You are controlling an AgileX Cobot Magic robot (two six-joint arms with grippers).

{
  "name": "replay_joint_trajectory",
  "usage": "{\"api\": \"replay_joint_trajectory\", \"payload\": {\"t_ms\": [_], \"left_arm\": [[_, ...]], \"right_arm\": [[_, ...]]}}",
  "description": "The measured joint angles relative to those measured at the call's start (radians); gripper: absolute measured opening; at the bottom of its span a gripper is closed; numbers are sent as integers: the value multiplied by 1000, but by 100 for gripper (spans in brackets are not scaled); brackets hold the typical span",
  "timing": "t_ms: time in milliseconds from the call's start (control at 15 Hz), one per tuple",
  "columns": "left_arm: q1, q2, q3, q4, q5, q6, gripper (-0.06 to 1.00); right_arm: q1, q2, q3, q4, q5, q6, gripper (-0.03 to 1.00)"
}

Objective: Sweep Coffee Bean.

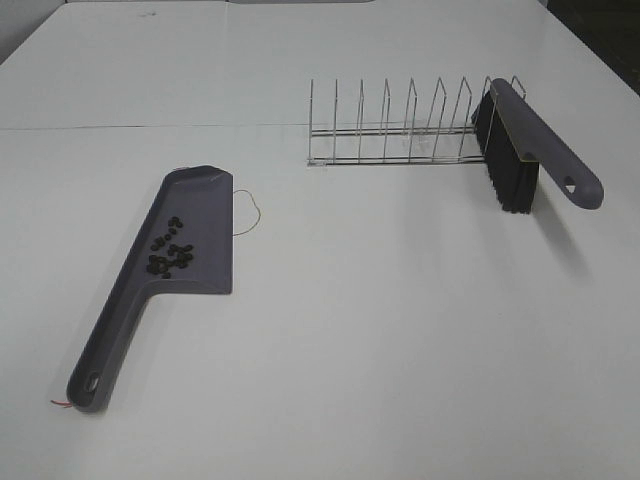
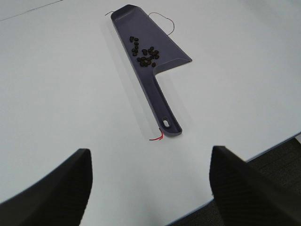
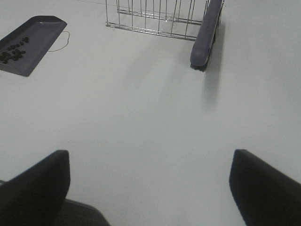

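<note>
Apparently all coffee beans (image 1: 170, 254) lie on dustpan (image 1: 196, 222).

place: lab test bench | evidence: bare white table (image 1: 400, 330), staged props

The high camera looks down and across the white bench (image 1: 380, 330) from its near edge, taking in the dustpan (image 1: 185, 235) on the left and the rack (image 1: 400, 130) with the brush (image 1: 530, 140) on the right. The left wrist camera sits low over the near edge, facing the dustpan (image 2: 150, 47) from its handle end, fairly close. The right wrist camera looks farther across, sharing the dustpan (image 3: 30, 42), rack (image 3: 150, 19) and brush (image 3: 207, 37) with the high view.
</note>
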Motion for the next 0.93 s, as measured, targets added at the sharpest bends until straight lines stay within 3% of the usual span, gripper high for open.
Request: {"api": "replay_joint_trajectory", "payload": {"t_ms": [200, 533, 733, 933], "left_arm": [[20, 0, 0, -2, 0, 0, 65], [229, -21, 0, -2, -2, 0, 65], [292, -84, 1, -2, -3, 0, 65], [305, -169, 1, -2, -3, 0, 65]], "right_arm": [[0, 0, 0, 0, 0, 0, 86], [0, 0, 0, 0, 0, 0, 86], [0, 0, 0, 0, 0, 0, 86], [0, 0, 0, 0, 0, 0, 86]]}}
